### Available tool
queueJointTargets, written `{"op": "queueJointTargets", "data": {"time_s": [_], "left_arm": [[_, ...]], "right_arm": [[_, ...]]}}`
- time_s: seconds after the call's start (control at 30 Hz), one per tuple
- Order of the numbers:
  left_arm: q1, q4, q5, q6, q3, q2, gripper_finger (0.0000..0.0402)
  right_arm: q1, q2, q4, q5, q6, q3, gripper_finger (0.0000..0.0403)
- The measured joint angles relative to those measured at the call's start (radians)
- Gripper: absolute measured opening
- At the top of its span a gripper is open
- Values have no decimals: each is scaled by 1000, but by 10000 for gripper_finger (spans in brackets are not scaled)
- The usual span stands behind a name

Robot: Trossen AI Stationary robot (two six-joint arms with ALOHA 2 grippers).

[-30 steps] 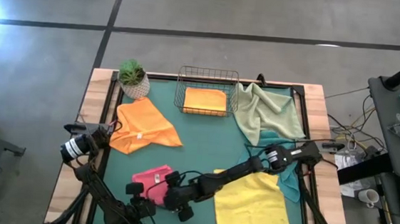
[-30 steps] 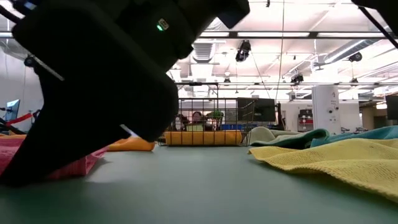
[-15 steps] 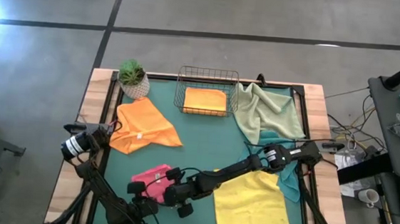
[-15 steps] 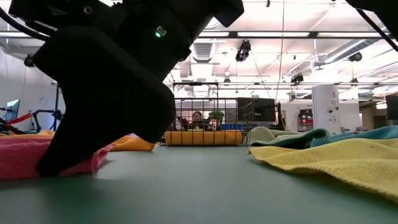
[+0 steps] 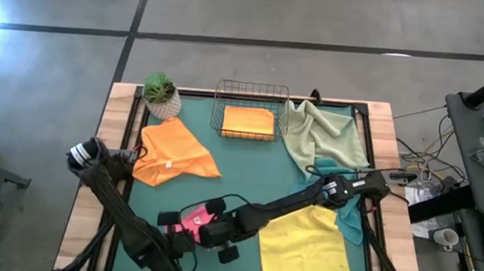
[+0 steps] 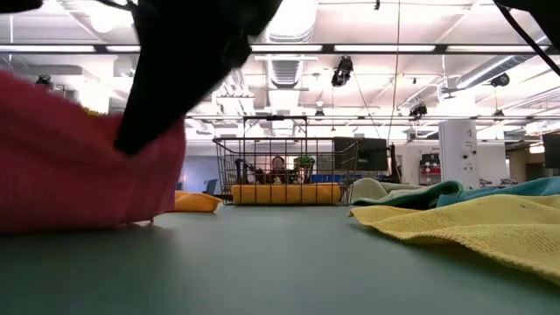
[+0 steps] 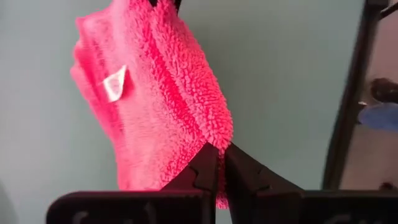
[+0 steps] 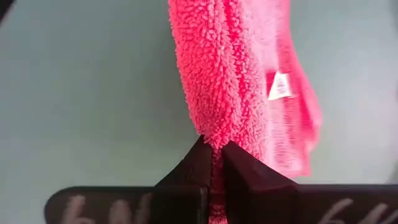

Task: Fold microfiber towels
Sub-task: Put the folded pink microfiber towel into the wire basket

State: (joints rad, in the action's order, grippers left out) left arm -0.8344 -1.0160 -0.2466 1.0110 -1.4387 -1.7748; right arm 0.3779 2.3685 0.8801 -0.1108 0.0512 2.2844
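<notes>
Two dark, slim jointed arms, black wedge-shaped fingers (image 7: 205, 171) on each.

You have open green mat (image 5: 247, 175) mid-frame in the high view; the wire basket (image 5: 250, 110) blocks the top centre, the orange towel (image 5: 174, 152) the left, the yellow towel (image 5: 306, 253) the lower right.

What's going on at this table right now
Both arms are working on the pink towel near the front of the green mat. The left gripper and the right gripper are each shut on an edge of it, holding it up off the mat. The yellow towel, a loose orange towel and the sage green towel lie unfolded; another orange towel sits in the wire basket.
</notes>
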Motion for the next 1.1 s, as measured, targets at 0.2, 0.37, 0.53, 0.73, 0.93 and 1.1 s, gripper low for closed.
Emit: {"op": "queueJointTargets", "data": {"time_s": [0.2, 0.37, 0.53, 0.73, 0.93, 1.1], "left_arm": [[43, -25, 11, -86, -9, 64, 2], [86, -26, 10, -155, -10, 98, 1], [132, -36, -4, -236, -10, 124, 1], [231, -81, -39, -298, -10, 182, 1], [353, -76, -89, -460, -10, 262, 1], [446, -74, -123, -616, -10, 305, 1]], "right_arm": [[2, -49, 111, -6, -35, 57, 9], [3, -100, 185, -71, -68, 60, 9], [1, -169, 229, -111, -77, 60, 9], [-21, -229, 296, -182, -81, 60, 9], [-58, -282, 326, -228, -86, 60, 9], [-105, -324, 372, -258, -85, 60, 9]]}}
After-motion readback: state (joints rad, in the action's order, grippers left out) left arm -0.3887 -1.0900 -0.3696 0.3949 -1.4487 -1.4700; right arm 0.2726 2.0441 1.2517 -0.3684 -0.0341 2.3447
